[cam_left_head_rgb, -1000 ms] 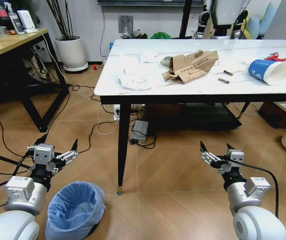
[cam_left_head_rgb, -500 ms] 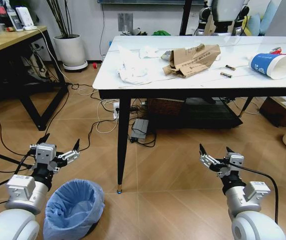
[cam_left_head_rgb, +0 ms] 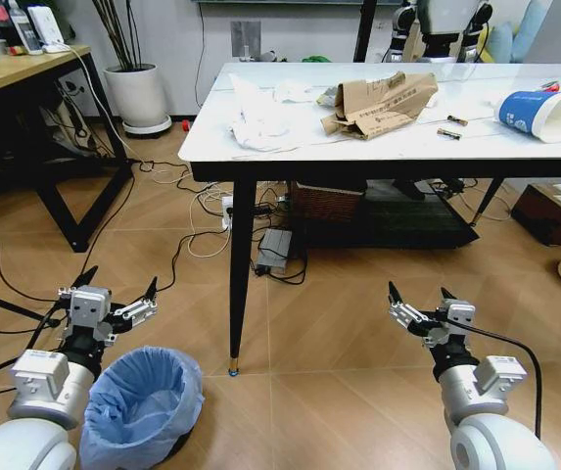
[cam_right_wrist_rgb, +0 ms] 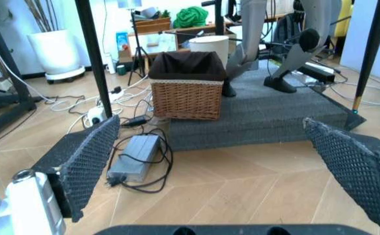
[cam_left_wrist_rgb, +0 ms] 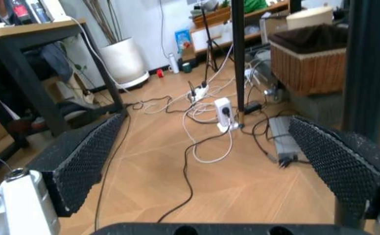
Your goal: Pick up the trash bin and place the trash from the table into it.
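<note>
Standing on the wood floor near the front-left leg of the table (cam_left_head_rgb: 290, 157), the bin (cam_left_head_rgb: 143, 406) with its crinkled blue bag sits low at the robot's left side. The left gripper (cam_left_head_rgb: 114, 300) hovers just above the bin's far-left rim, fingers spread wide and holding nothing; in the left wrist view its two black textured pads (cam_left_wrist_rgb: 85, 161) stand far apart with cables and a power strip (cam_left_wrist_rgb: 224, 112) on the floor beyond them. The right gripper (cam_left_head_rgb: 419, 306) hangs over bare floor on the other side of that table leg, well apart from the bin, jaws also wide and empty.

On the table lies the trash: crumpled tissues (cam_left_head_rgb: 260, 122) near its left end, a crumpled brown paper bag about mid-table, and a blue-and-white cup (cam_left_head_rgb: 544, 113) on its side toward the right end. Under the table, the right wrist view shows a wicker basket (cam_right_wrist_rgb: 187, 93) beside a grey mat (cam_right_wrist_rgb: 262, 117).
</note>
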